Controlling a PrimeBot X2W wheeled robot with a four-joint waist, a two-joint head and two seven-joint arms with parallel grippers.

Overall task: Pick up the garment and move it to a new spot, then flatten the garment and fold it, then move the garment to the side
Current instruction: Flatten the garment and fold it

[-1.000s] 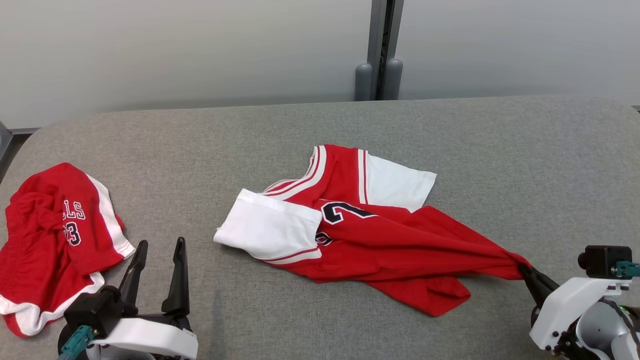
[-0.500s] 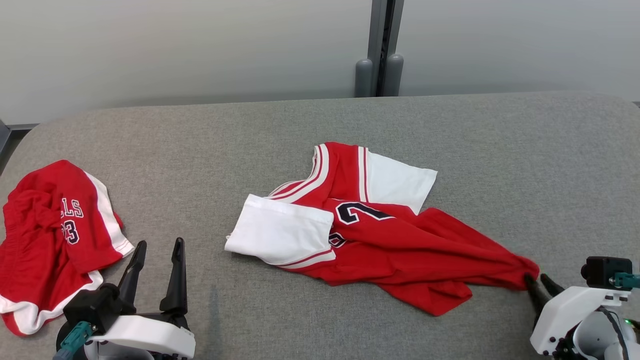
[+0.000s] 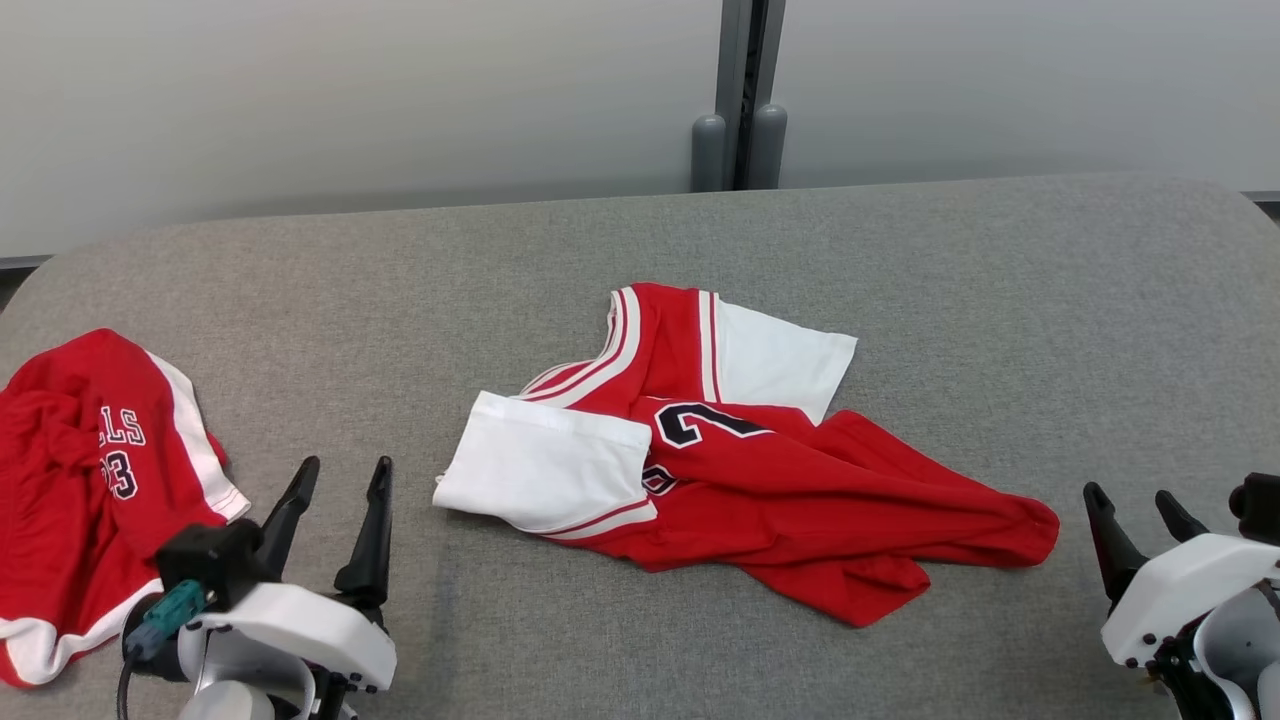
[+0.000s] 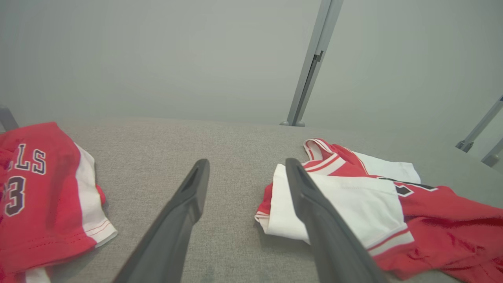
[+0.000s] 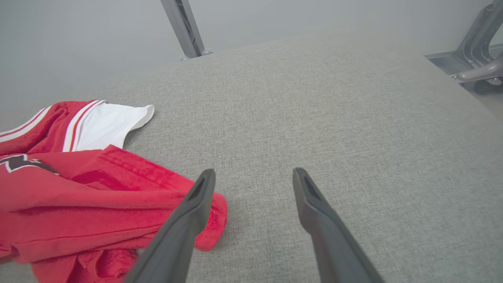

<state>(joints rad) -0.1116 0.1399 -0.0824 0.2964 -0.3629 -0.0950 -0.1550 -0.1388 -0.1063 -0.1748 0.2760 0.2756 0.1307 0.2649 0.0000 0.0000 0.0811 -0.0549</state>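
The jersey (image 3: 740,470) lies crumpled on the table (image 3: 1000,300), free of both grippers, so the move to a new spot looks done and flattening is the step in hand. One white sleeve is folded over its front and the red body is bunched into ridges that run to a pointed hem corner.

The right gripper (image 3: 1128,491) stands just off that hem corner, jaws spread wide and holding nothing. In the right wrist view the corner (image 5: 214,212) shows past the left finger, poking a little into the gap between the fingers; whether it touches is hard to tell.

The left gripper (image 3: 345,462) is near the folded sleeve (image 4: 353,204), on the jersey's opposite side. It is also wide open and empty, with bare table between its fingers.

The next move probably calls for each gripper to close in on its end of the jersey, pinch an edge and draw the cloth apart until it is flat. The shorts (image 3: 90,480) lie well apart from the jersey, beyond the left gripper.
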